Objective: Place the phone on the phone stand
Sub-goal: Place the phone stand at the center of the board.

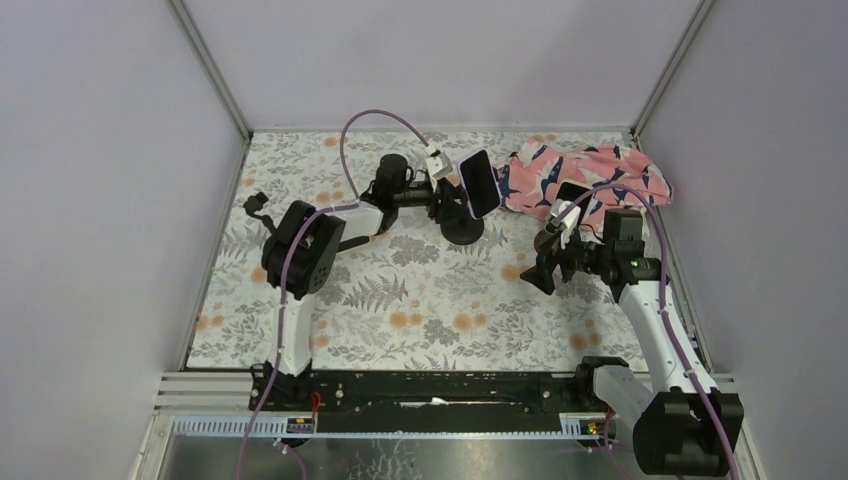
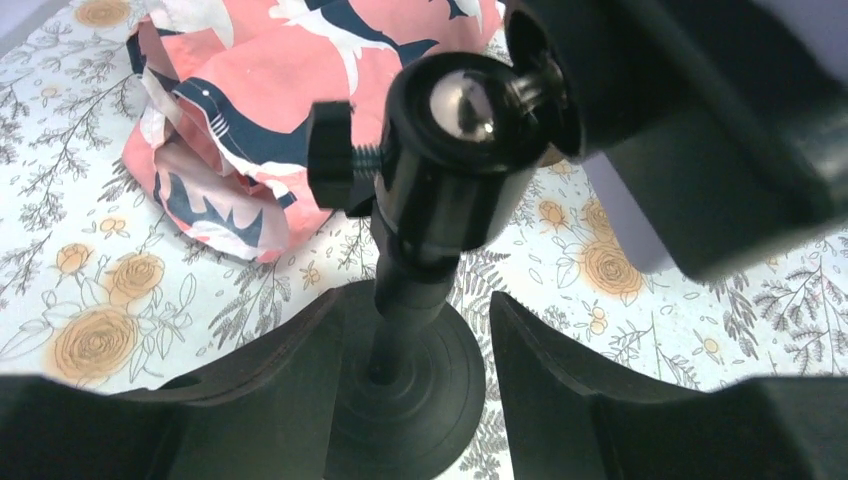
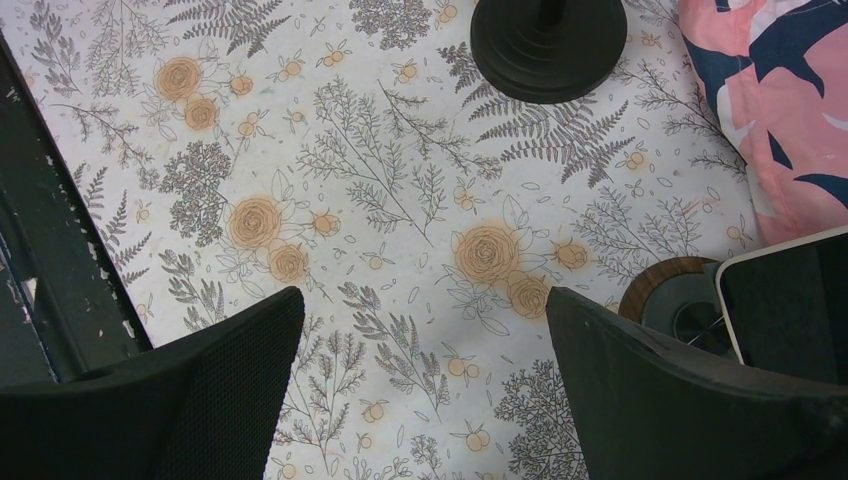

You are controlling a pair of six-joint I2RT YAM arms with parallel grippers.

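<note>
Phone [image 1: 480, 184]: mounted on the head of the stand [image 1: 463, 231], near the far edge of the surface [image 1: 420, 300] and about midway between its left and right edges. It sits tilted, with the screen turned up and toward the right edge. A pale lilac rim shows around the dark screen.

Stand: round black base flat on the floral surface, with a short upright stem. The left wrist view shows a ball joint [image 2: 465, 105] at the top of the stem and a clamp knob [image 2: 330, 150] sticking out from its side.

Left gripper [image 1: 440, 203]: reaches in from the left side of the stand. Jaws are released. In the wrist view they sit apart on either side of the stem, well above the base, and neither presses on the stem. The phone is carried by the stand alone.

Right gripper [image 3: 425, 300]: hangs above the surface toward the right edge, well apart from the stand. Jaws are spread wide, with only bare floral print between them.

Also present: a crumpled pink cloth [image 1: 590, 175] with navy and white print at the far right corner. Near the right gripper is a dark flat device with a white rim [image 3: 790, 300], beside a round brown-edged disc [image 3: 665, 290]. What these two are cannot be made out.
</note>
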